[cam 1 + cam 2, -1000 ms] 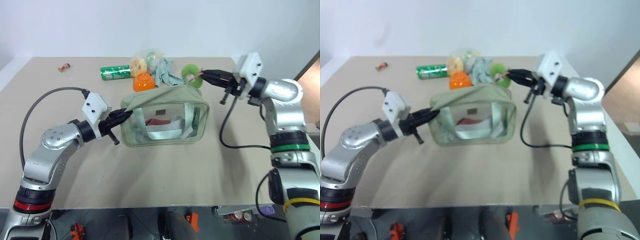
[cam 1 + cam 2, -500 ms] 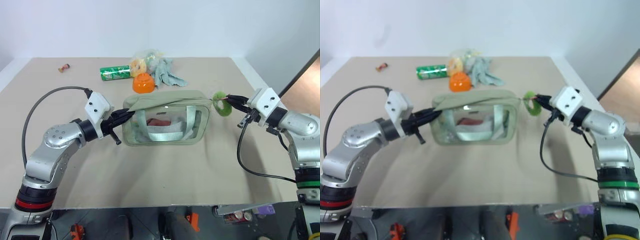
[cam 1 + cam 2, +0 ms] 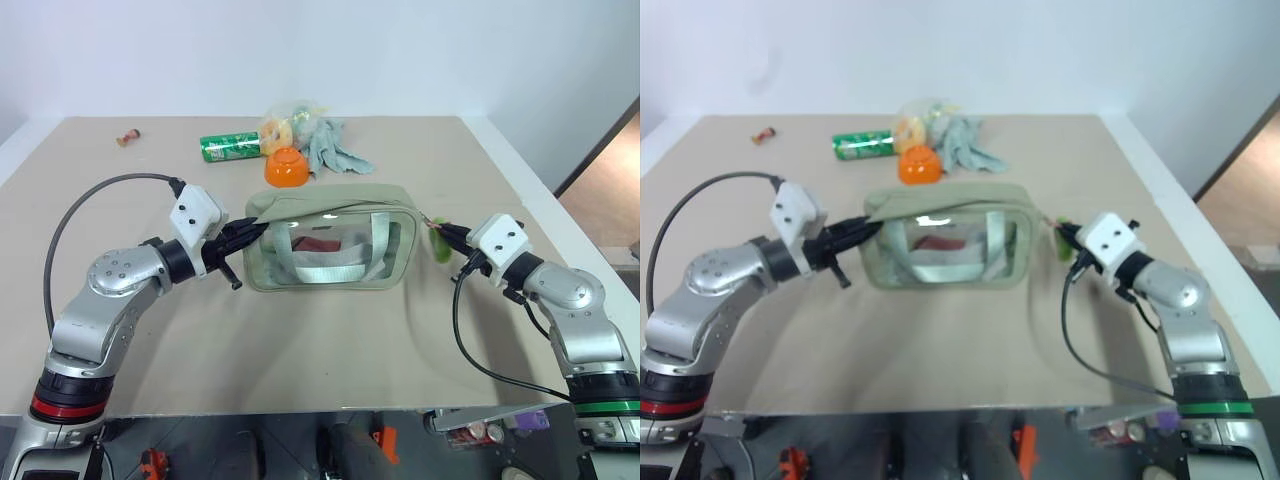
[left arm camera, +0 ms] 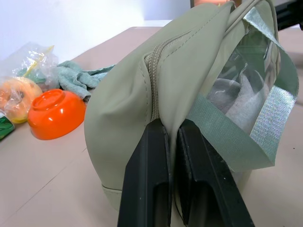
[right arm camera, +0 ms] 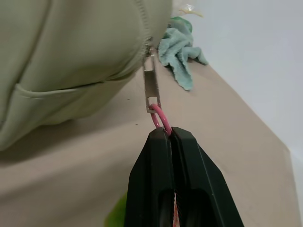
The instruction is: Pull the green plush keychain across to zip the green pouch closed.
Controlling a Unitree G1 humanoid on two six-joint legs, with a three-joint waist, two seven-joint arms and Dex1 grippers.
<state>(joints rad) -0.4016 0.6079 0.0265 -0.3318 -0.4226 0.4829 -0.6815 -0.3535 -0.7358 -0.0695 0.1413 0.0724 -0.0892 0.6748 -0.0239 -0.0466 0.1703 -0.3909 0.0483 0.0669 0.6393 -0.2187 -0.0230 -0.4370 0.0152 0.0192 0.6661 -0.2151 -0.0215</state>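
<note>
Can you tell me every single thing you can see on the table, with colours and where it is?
Pale sage-green boxy fabric pouch with clear windows: one, middle of the table, something red inside.
Lime-green fuzzy plush keychain with pinkish-red ring: one, hanging off the pouch's right end on the zipper pull.
Orange round bowl: one, upside down behind the pouch.
Green soda can: one, lying on its side, far left of the bowl.
Grey-green crumpled cloth: one, behind the pouch, right of the bowl.
Clear plastic bag with yellow-orange contents: one, at the back.
Small reddish object: one, far left corner; too small to identify.
Beige table: one.
Left end effector: black, shut on the pouch's left end.
Right end effector: black, shut on the ring.
</note>
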